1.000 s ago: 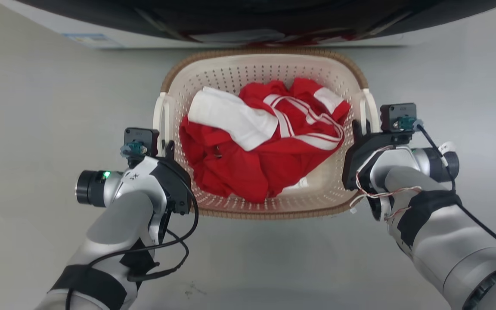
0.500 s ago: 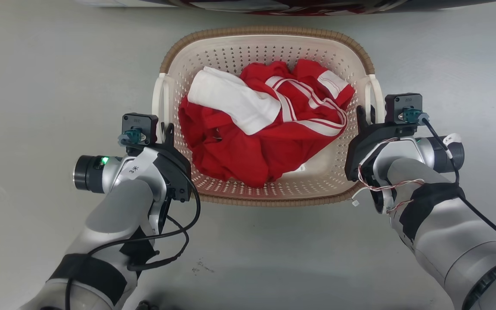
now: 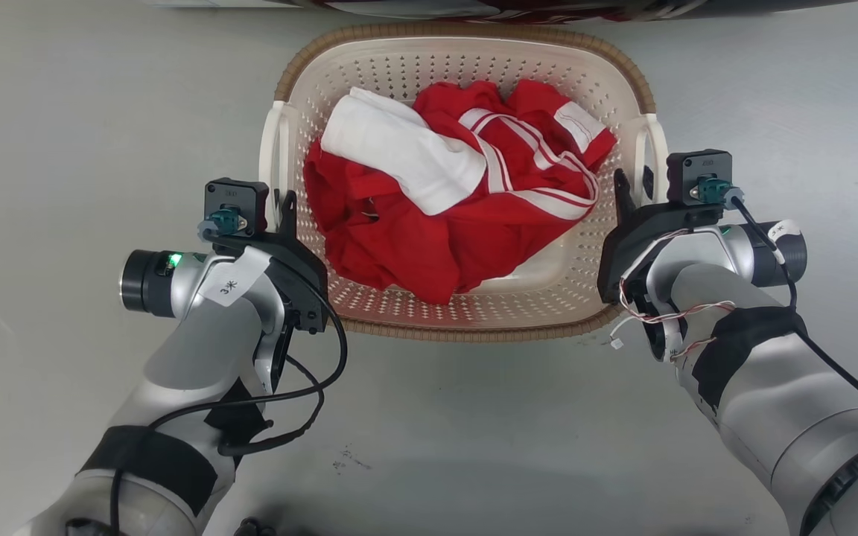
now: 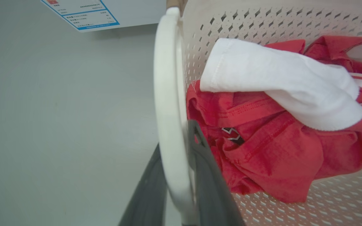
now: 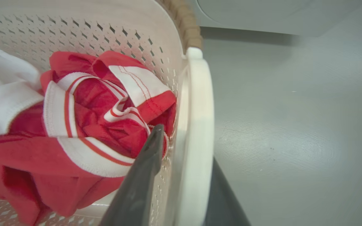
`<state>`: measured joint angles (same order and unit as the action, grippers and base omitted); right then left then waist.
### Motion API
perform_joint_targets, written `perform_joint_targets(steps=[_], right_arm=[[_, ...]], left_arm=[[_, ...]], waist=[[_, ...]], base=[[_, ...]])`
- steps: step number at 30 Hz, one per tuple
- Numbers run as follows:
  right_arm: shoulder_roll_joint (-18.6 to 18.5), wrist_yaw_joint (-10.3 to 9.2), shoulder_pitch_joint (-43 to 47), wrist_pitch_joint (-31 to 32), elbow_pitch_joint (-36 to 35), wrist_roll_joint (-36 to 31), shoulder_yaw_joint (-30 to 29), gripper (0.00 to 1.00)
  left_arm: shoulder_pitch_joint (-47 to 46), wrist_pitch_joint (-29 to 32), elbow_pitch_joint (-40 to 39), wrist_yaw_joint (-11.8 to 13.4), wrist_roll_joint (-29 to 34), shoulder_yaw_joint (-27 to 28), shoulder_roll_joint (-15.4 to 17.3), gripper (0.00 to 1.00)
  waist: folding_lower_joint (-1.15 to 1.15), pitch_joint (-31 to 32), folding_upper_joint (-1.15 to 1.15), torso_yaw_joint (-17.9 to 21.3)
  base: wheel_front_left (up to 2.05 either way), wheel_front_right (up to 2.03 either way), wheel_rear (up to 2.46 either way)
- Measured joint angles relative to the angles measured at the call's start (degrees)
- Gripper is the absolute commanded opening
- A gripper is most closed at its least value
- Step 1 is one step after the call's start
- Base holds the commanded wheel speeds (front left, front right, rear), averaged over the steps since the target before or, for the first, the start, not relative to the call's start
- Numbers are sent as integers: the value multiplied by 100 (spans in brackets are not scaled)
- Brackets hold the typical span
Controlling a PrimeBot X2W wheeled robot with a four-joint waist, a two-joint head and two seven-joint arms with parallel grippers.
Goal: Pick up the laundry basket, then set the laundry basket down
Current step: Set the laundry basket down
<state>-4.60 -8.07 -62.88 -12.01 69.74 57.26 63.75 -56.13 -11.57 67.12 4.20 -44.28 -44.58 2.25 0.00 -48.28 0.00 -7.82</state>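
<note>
Near the washer [image 5: 278, 12], the basket [image 3: 466, 329] is being let go at both sides: left gripper [image 3: 281, 210] and right gripper [image 3: 631, 190] are each opening at a handle [image 4: 165, 94]; uneven lifting could tilt it and slip one grip.

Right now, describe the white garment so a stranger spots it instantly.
Find the laundry basket over the grey floor. Inside, atop the red clothes toward the robot's left, lies the white garment: plain, unlike the red-striped white trim beside it.

A crumpled red garment [image 3: 429, 246] with white stripes is seen, with a white cloth [image 3: 392, 160] draped across it. A grey floor [image 3: 64, 112] is shown, and a blue-bordered label [image 4: 80, 14] on a white appliance [image 4: 137, 11].
</note>
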Motion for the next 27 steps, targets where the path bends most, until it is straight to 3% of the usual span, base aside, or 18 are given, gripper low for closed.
perform_joint_targets(steps=[1,2,3,27], right_arm=[[1,1,1,-1,-1,-2,11,85],[2,2,1,-16,-4,-9,18,100],[11,12,1,-19,-14,-23,22,100],[71,51,7,-120,135,-140,143,100]], left_arm=[[-10,-8,4,0,0,0,-2,44],[-14,-11,11,0,0,-1,-3,73],[-14,-12,14,-1,0,-1,-10,100],[34,-147,140,34,-138,-9,-63,100]], waist=[[0,4,0,1],[0,9,0,2],[0,15,0,4],[0,507,0,60]], base=[[0,0,0],[0,0,0],[0,0,0],[0,0,0]])
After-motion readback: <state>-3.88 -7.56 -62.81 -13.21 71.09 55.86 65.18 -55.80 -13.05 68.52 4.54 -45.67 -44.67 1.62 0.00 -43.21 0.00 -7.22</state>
